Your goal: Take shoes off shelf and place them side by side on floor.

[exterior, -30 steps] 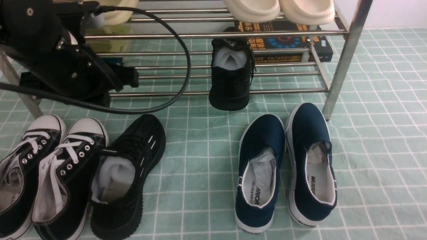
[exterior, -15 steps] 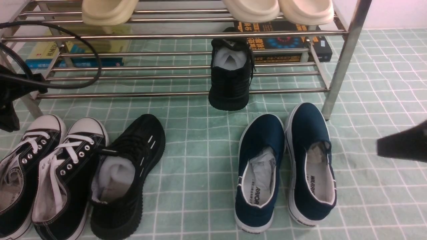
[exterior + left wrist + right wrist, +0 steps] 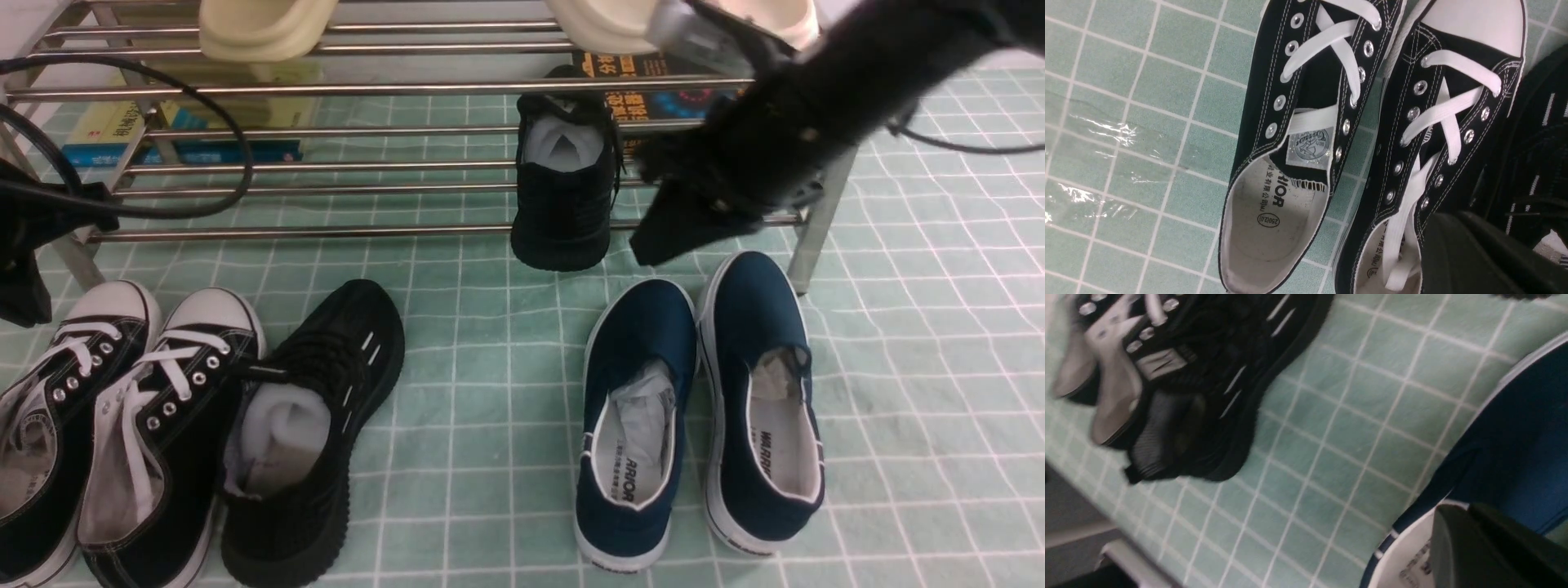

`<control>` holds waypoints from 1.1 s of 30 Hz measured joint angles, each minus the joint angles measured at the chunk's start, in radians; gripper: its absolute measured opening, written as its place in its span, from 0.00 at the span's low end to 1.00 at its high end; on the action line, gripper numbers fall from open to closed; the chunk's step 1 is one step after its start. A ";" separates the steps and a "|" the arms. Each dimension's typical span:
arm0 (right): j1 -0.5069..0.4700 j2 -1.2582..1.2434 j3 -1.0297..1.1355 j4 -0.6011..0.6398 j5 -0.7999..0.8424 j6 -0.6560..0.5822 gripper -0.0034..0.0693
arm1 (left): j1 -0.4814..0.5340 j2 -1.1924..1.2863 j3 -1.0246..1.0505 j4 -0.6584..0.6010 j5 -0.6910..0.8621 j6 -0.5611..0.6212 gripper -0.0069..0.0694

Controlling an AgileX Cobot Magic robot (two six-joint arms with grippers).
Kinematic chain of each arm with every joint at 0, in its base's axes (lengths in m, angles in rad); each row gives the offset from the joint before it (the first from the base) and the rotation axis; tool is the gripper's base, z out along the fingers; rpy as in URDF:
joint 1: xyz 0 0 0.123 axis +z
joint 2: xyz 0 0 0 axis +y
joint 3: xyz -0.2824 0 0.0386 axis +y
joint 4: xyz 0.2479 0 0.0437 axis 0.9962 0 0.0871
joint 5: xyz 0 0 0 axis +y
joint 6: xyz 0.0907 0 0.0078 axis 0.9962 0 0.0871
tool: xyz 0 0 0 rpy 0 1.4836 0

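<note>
One black knit shoe point(image 3: 563, 196) stands on the shelf point(image 3: 457, 231), on its bottom rods with the heel overhanging. Its mate point(image 3: 314, 425) lies on the floor point(image 3: 490, 392) beside the canvas sneakers point(image 3: 122, 425). Your right claw point(image 3: 657, 243) hovers just beside the shelved shoe; it is nearly closed. Your left claw point(image 3: 1453, 241) is clenched.

The navy slip-on insole point(image 3: 627, 488) is showing "ARIOR"; the second slip-on insole point(image 3: 763, 459) is showing "WARRI". The canvas sneaker insole point(image 3: 1249, 239) is displaying "RIOR", Chinese characters and an oval stamp reading "250(2.0)".
</note>
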 joint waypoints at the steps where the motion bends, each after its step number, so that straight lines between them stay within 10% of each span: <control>1: 0.019 0.018 -0.037 -0.067 -0.001 0.075 0.16 | 0.000 0.000 0.000 0.000 0.001 0.000 0.12; 9: 0.125 0.107 -0.134 -0.464 -0.165 0.586 0.36 | 0.000 0.000 -0.001 0.001 0.001 0.000 0.14; 22: 0.130 0.221 -0.134 -0.666 -0.457 0.892 0.73 | 0.000 0.000 -0.001 0.001 0.001 0.000 0.15; 30: 0.130 0.305 -0.134 -0.678 -0.504 0.938 0.58 | 0.000 0.000 -0.001 0.001 0.001 0.000 0.16; 33: 0.130 0.302 -0.134 -0.663 -0.487 0.923 0.25 | 0.000 0.000 -0.001 0.001 0.001 0.000 0.16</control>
